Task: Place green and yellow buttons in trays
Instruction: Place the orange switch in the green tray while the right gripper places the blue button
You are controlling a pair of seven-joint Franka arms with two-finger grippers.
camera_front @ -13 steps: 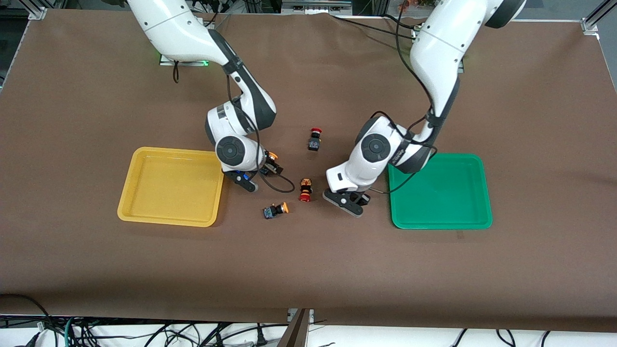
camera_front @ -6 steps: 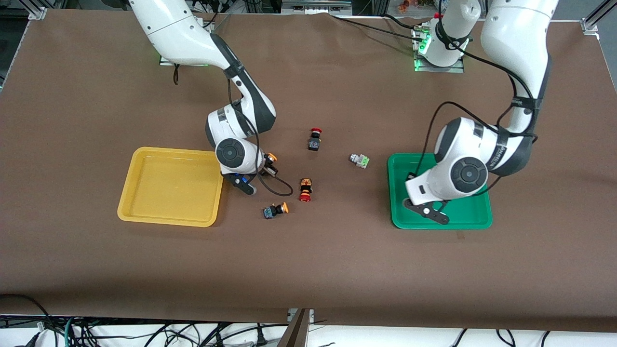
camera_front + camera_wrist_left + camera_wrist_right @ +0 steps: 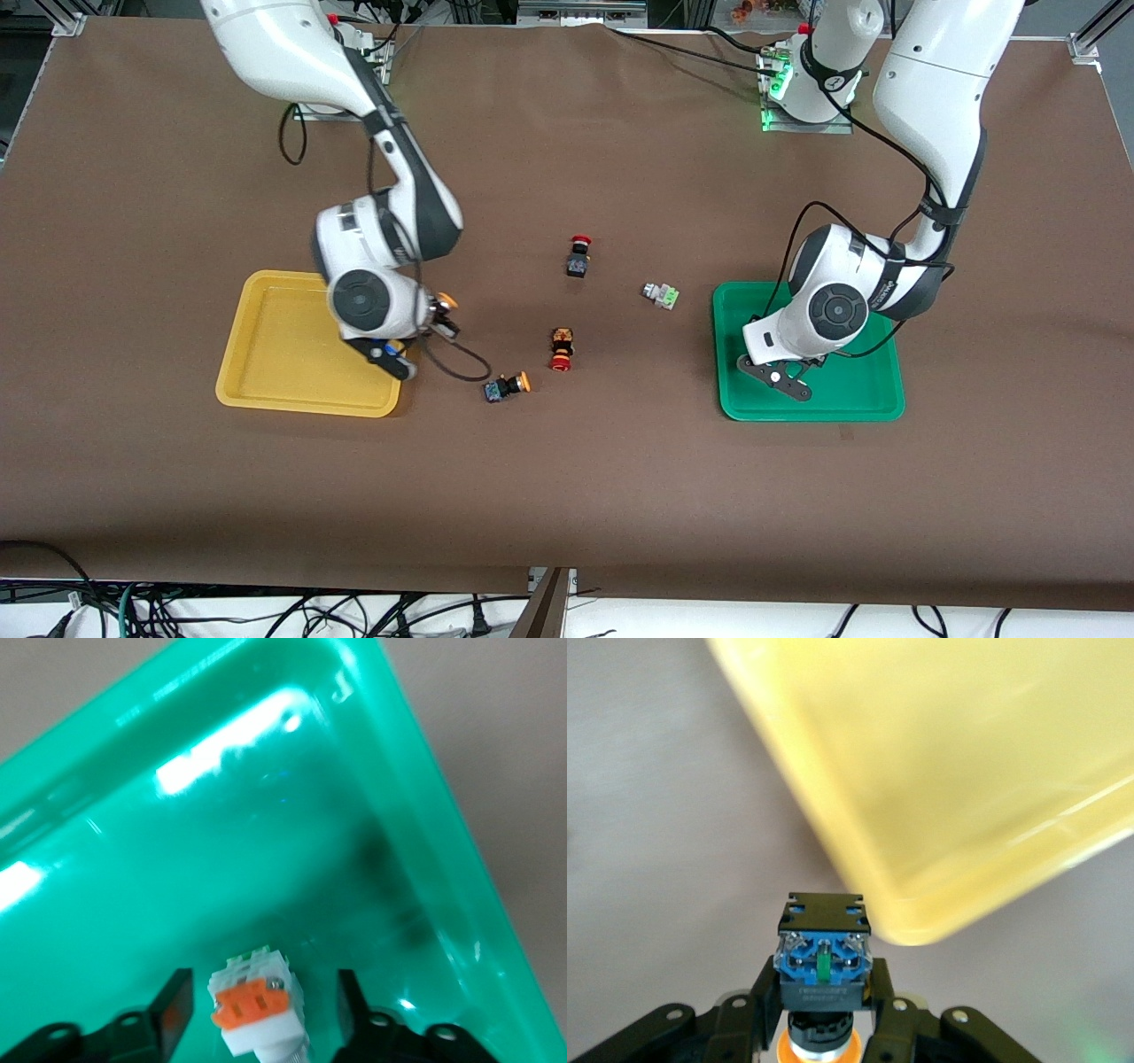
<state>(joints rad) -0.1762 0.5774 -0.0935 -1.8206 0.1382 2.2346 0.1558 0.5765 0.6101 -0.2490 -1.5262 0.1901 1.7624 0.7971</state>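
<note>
My right gripper (image 3: 438, 319) is shut on an orange-yellow capped button (image 3: 446, 303) with a dark body. It holds it well above the table beside the yellow tray (image 3: 266, 354), at the tray's corner (image 3: 966, 771). The right wrist view shows the button's blue end (image 3: 823, 961) between the fingers. My left gripper (image 3: 797, 361) is low over the green tray (image 3: 850, 399). In the left wrist view its fingers (image 3: 174, 1014) stand apart from a grey-white button with an orange part (image 3: 257, 1010) in the tray (image 3: 221, 815). A grey-white, lime-green button (image 3: 661, 295) lies beside the green tray. Another orange-capped button (image 3: 507, 386) lies mid-table.
Two dark buttons with red mushroom caps lie mid-table, one (image 3: 578, 256) nearer the robots' bases, one (image 3: 561, 348) close to the loose orange-capped button. The yellow tray holds nothing that I can see. A black cable hangs from the right wrist (image 3: 461, 363).
My right gripper has carried its button toward the yellow tray. My left gripper moved from mid-table to the green tray, uncovering the lime-green button, then shifted a little over the tray.
</note>
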